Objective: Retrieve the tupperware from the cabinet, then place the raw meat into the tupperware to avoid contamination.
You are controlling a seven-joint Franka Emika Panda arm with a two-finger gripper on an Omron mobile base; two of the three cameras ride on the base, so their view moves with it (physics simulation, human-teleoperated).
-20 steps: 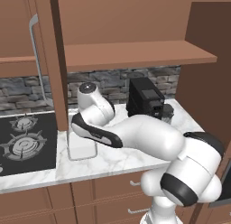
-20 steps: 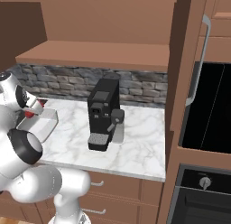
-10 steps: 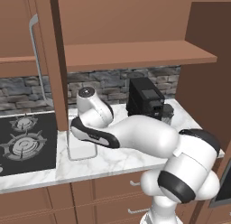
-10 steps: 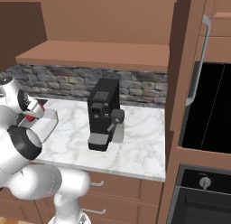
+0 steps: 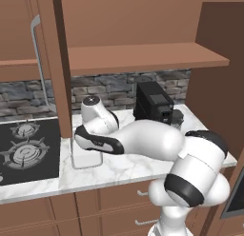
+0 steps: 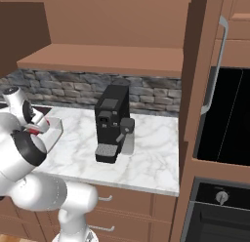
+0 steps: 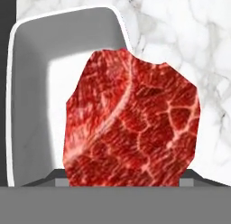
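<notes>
Versus the earlier frame, arm shifted slightly; gripper (image 7: 122, 175), jaws wide, holds raw meat (image 7: 131, 123) over tupperware (image 7: 31, 105) at frame left, marble surface (image 7: 180, 33) open upper right.

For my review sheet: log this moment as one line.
stage: meat transfer | gripper: holding raw meat | position: over tupperware | tupperware: on counter

tupperware (image 5: 86, 156) on counter (image 5: 119, 166) | stove (image 5: 28, 152) left | coffee machine (image 5: 153, 105) right

counter (image 5: 124, 166): white marble | on it: tupperware (image 5: 86, 156), coffee machine (image 6: 112, 121)
</notes>
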